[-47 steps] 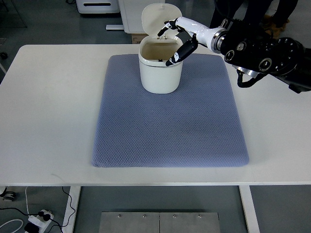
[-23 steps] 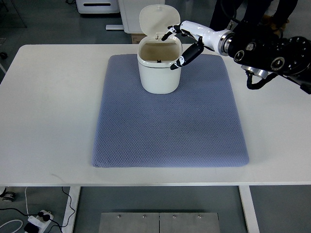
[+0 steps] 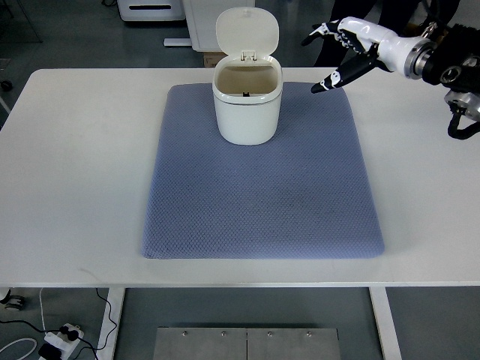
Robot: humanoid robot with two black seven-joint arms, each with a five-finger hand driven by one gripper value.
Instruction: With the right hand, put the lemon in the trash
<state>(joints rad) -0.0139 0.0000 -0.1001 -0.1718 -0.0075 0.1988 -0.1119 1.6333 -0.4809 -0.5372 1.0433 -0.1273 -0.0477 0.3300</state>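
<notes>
**Right hand clear of the bin, lid up**

From my remote station I see the white trash bin (image 3: pixel 247 105) standing upright on the far part of the blue-grey mat (image 3: pixel 262 180), which lies flat on the white desk (image 3: pixel 75 165). Its flip lid (image 3: pixel 247 30) is tipped back open on the far side. The inside shows a pale wall with a small dark spot near the front rim; I cannot see the lemon anywhere, and I cannot tell whether it lies at the bottom of the bin.

My right hand (image 3: pixel 346 51) hangs above the far right corner of the mat, fingers (image 3: pixel 330 81) spread and holding nothing, well apart from the bin. Half a second ago that hand was at the bin's right rim, fingertips over the opening; it has since pulled back to the right and away. The bin and mat are where they were.
</notes>
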